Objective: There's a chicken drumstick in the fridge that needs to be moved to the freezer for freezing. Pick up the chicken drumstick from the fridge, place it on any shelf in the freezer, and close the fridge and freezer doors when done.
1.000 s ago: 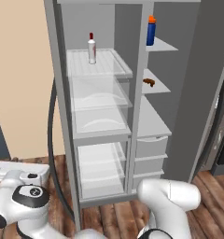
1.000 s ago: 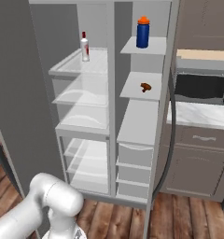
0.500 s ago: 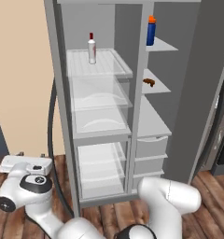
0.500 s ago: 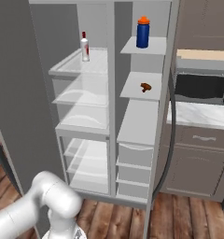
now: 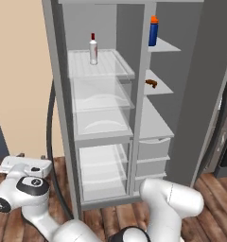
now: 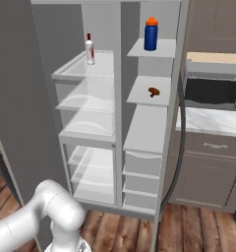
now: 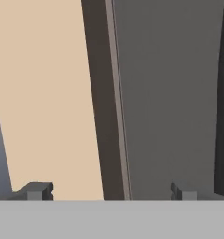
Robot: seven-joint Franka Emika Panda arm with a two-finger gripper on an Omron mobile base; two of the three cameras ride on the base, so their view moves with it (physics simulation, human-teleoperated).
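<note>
The chicken drumstick lies on the middle shelf of the freezer, the narrow right half. The glass-shelved fridge is the wide left half. Both doors stand open: the fridge door swung out left, the freezer door out right. My gripper sits low at the left, outside the fridge door, open with its fingertips far apart. Ahead of it in the hand view are the door's dark edge and grey face.
A white red-capped bottle stands on the fridge's top glass shelf. A blue bottle stands on the freezer's top shelf. A counter with a microwave is to the right. A beige wall is behind the fridge door.
My hand has shifted slightly right and up near the fridge door's outer side, and the wrist has turned. The fridge door has swung slightly further out to the left; the drumstick and the freezer door have stayed where they were.
</note>
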